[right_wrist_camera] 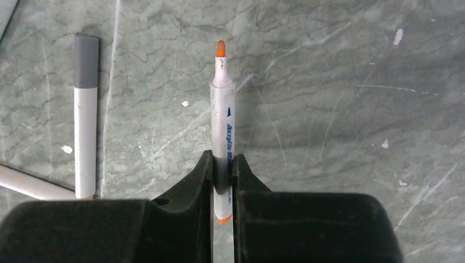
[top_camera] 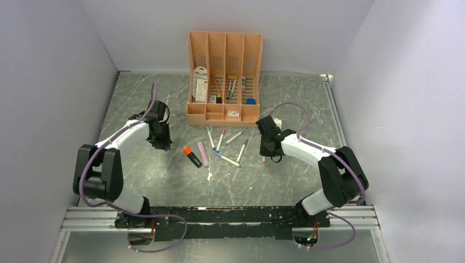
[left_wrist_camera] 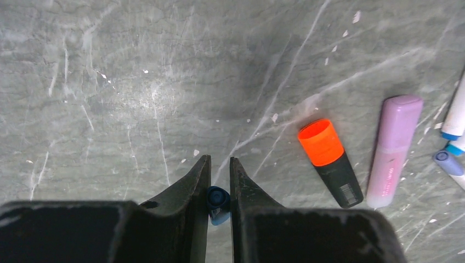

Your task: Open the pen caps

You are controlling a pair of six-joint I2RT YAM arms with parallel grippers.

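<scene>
**Blue cap off its pen, pinched in the left gripper**

The blue cap [left_wrist_camera: 218, 204] is clamped between the fingers of the left gripper [left_wrist_camera: 220, 164]. It is on no pen and hangs over a bare stretch of the table [left_wrist_camera: 137, 82]. The right gripper [right_wrist_camera: 222, 161] is clenched on a slim white marker [right_wrist_camera: 223, 120], whose bare orange nib points away from the wrist.

Near the left gripper lies a black highlighter [left_wrist_camera: 341, 178] with its orange cap [left_wrist_camera: 321, 142] on. A lilac highlighter [left_wrist_camera: 393, 150] lies just beside it, also closed. Beside the held marker lies another white pen wearing a grey cap [right_wrist_camera: 85, 60].

From above, several loose markers [top_camera: 227, 159] lie scattered between the two arms, in front of the peach organizer [top_camera: 224, 79].
</scene>
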